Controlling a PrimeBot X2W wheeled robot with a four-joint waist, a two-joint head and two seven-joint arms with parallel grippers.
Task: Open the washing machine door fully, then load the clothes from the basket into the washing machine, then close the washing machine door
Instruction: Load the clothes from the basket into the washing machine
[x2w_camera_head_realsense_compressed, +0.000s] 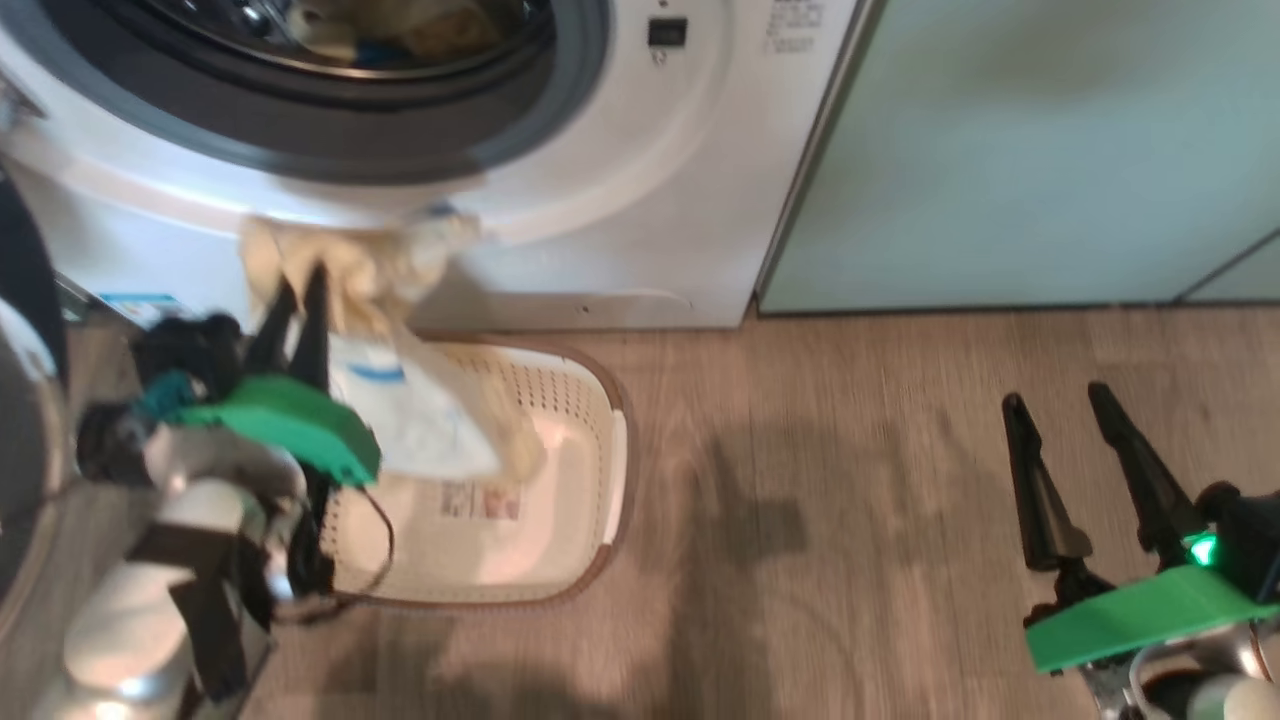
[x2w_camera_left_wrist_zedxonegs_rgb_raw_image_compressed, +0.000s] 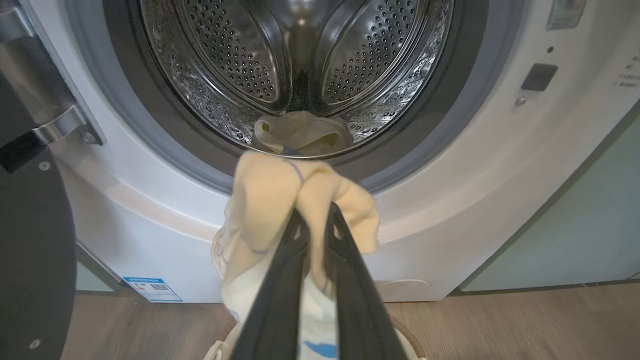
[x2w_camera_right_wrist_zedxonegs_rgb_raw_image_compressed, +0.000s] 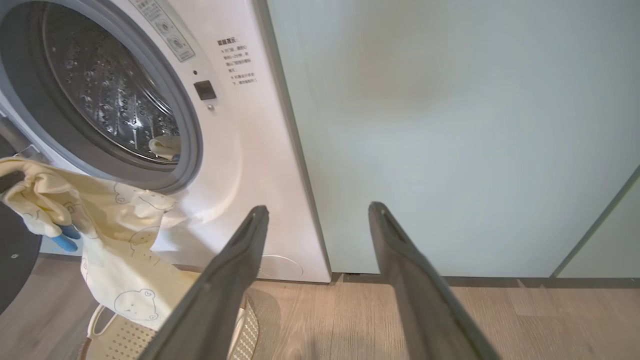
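Observation:
My left gripper (x2w_camera_head_realsense_compressed: 300, 280) (x2w_camera_left_wrist_zedxonegs_rgb_raw_image_compressed: 316, 212) is shut on a pale yellow garment (x2w_camera_head_realsense_compressed: 370, 270) (x2w_camera_left_wrist_zedxonegs_rgb_raw_image_compressed: 280, 195) (x2w_camera_right_wrist_zedxonegs_rgb_raw_image_compressed: 100, 220). It hangs below the drum mouth of the white washing machine (x2w_camera_head_realsense_compressed: 640, 180) (x2w_camera_left_wrist_zedxonegs_rgb_raw_image_compressed: 450, 200) (x2w_camera_right_wrist_zedxonegs_rgb_raw_image_compressed: 240, 150) and trails down over the cream basket (x2w_camera_head_realsense_compressed: 560, 470) (x2w_camera_right_wrist_zedxonegs_rgb_raw_image_compressed: 120, 340) on the floor. Another yellow piece of the clothes (x2w_camera_head_realsense_compressed: 400, 25) (x2w_camera_left_wrist_zedxonegs_rgb_raw_image_compressed: 300, 132) (x2w_camera_right_wrist_zedxonegs_rgb_raw_image_compressed: 165, 146) lies inside the steel drum. The black washing machine door (x2w_camera_head_realsense_compressed: 25, 300) (x2w_camera_left_wrist_zedxonegs_rgb_raw_image_compressed: 30, 250) stands open at the left. My right gripper (x2w_camera_head_realsense_compressed: 1060, 400) (x2w_camera_right_wrist_zedxonegs_rgb_raw_image_compressed: 317, 212) is open over bare floor, holding nothing.
Pale green cabinet doors (x2w_camera_head_realsense_compressed: 1030, 150) (x2w_camera_right_wrist_zedxonegs_rgb_raw_image_compressed: 450, 135) stand right of the machine. Wood floor (x2w_camera_head_realsense_compressed: 850, 480) stretches between the basket and my right gripper. A blue-edged sticker (x2w_camera_left_wrist_zedxonegs_rgb_raw_image_compressed: 152, 289) sits low on the machine's front.

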